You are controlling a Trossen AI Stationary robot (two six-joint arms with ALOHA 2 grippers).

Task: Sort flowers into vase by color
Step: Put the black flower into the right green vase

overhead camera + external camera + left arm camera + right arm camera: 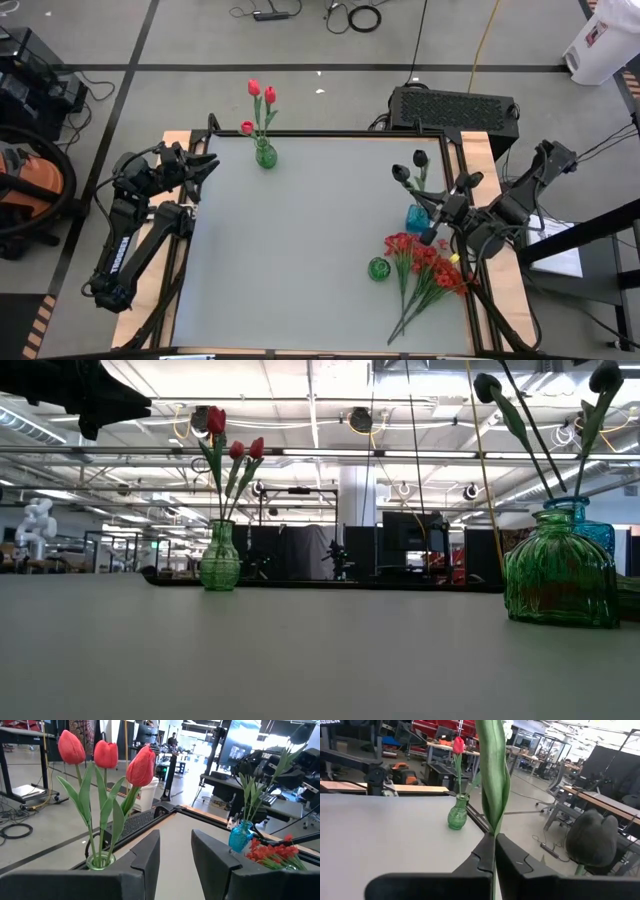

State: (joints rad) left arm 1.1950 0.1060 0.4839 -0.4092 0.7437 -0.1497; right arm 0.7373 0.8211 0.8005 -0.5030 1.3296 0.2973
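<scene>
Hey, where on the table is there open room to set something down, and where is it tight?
Open: the table middle and left, between the green vase and the right cluster. Crowded: right side, around blue vase, second green vase, red bunch and right gripper.

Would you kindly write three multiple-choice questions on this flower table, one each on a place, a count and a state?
1. Where does the bunch of small red blossoms lie?
A. in the blue vase
B. flat on the table beside the empty green vase
C. in the left hand

2. How many red tulips stand in the far green vase?
A. one
B. three
C. five

3. What is the right hand doing?
A. waiting open
B. shut on a black tulip's stem
C. gripping a vase

Answers:
1 B: the high view shows the bunch on the tabletop next to the empty green vase.
2 B: the left wrist view shows three buds.
3 B: the right wrist view shows the stem of the black tulip pinched between shut fingers, over the blue vase. The left hand waits open near the red tulips.
</scene>
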